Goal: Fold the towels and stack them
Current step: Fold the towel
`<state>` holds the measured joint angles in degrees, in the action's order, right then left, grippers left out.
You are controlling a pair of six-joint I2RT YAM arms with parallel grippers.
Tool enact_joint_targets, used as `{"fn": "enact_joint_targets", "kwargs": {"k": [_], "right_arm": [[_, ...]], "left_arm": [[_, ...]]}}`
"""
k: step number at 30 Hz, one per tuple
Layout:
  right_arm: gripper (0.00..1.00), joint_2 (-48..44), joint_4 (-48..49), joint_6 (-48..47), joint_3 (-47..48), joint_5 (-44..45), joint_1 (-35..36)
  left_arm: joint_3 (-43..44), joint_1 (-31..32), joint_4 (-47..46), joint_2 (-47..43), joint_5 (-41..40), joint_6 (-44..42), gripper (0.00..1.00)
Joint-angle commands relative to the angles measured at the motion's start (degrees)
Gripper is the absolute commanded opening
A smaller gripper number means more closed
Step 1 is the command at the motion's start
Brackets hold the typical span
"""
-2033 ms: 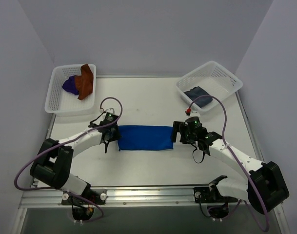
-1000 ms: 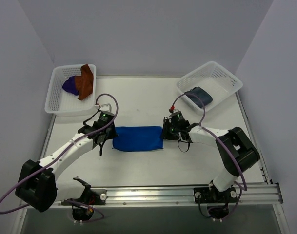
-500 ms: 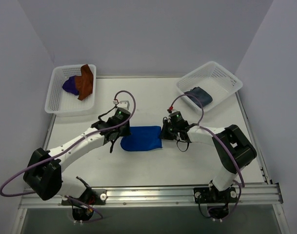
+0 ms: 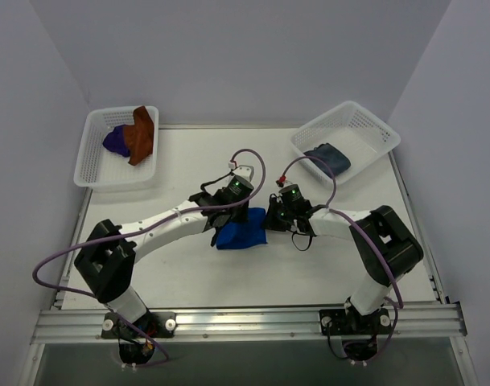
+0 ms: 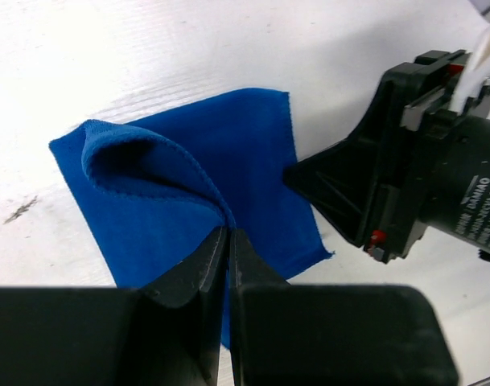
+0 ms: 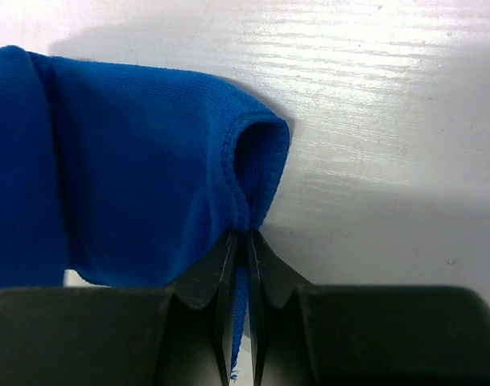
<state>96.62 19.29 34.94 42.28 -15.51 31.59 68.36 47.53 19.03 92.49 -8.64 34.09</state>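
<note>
Left claw (image 5: 228,235) dragged blue towel (image 4: 243,233) rightward, covering its upper-left corner.

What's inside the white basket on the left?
In the left basket you can see a rust-brown towel and a dark purple towel, crumpled side by side. Anything underneath them is covered, so it cannot be seen.
</note>
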Motion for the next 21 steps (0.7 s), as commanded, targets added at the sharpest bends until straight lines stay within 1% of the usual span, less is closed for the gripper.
{"fn": "enact_joint_targets", "kwargs": {"k": [1, 10, 21], "right_arm": [[0.05, -0.47, -3.73, -0.22, -1.94, 0.48, 0.14], [0.05, -1.34, -2.68, 0.57, -3.43, 0.48, 0.05], [0.05, -1.78, -2.59, 0.57, -3.96, 0.04, -0.74]], "left_arm": [[3.88, 1.42, -0.48, 0.85, -0.85, 1.07, 0.02], [8.02, 3.97, -1.10, 5.59, -0.06, 3.09, 0.03], [11.44, 4.15, 1.01, 10.78, 0.21, 4.76, 0.02]]}}
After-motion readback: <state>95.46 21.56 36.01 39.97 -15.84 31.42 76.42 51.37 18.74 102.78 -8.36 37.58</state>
